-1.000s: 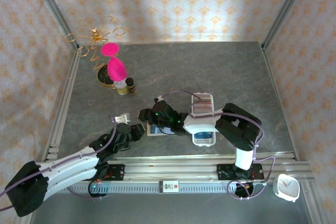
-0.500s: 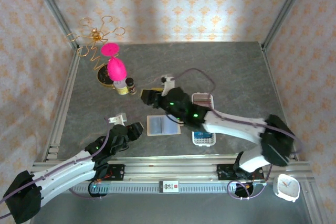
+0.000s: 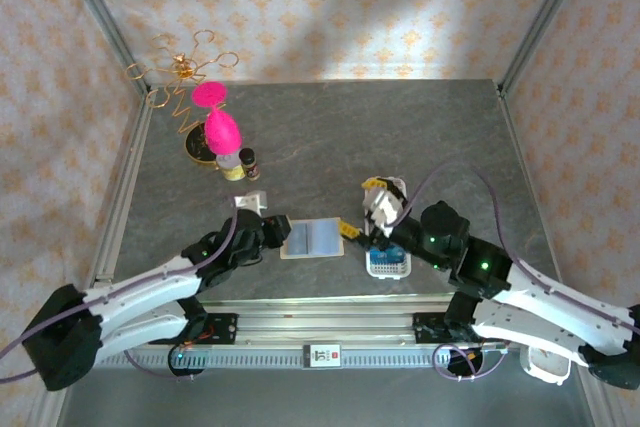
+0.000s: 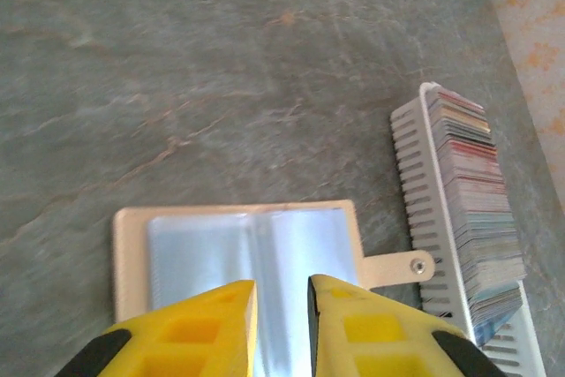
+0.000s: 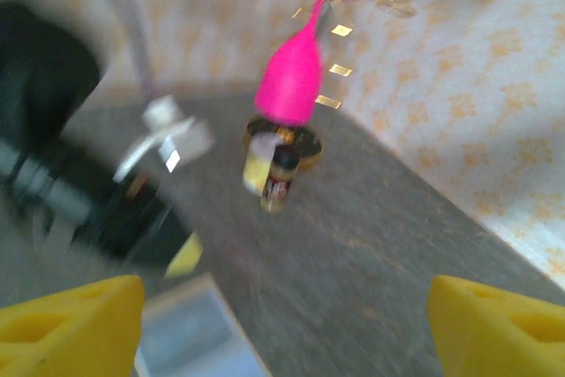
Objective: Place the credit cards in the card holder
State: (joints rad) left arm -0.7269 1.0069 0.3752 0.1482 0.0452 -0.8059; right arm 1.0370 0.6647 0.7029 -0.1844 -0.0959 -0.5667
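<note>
The card holder [image 3: 312, 239] lies open and flat on the grey table, its clear sleeves up [image 4: 252, 240] and its snap tab [image 4: 402, 267] pointing right. The credit cards [image 4: 472, 187] stand packed in a white slotted tray [image 4: 415, 165] to its right. My left gripper [image 4: 281, 306] hovers over the holder's near edge, jaws a narrow gap apart with nothing between them; from above it [image 3: 283, 237] is at the holder's left side. My right gripper [image 3: 360, 207] hangs wide open and empty above the tray [image 3: 388, 267]. The blurred right wrist view catches the holder's corner [image 5: 190, 333].
A pink ornament on a gold wire stand [image 3: 215, 127] and small bottles [image 3: 240, 162] stand at the back left, also ahead of the right gripper [image 5: 291, 77]. A metal rail [image 3: 330, 317] runs along the front edge.
The right arm swung back from the far middle to above the tray and its jaws opened wide. The left gripper moved right, up to the holder, and its jaws narrowed.
</note>
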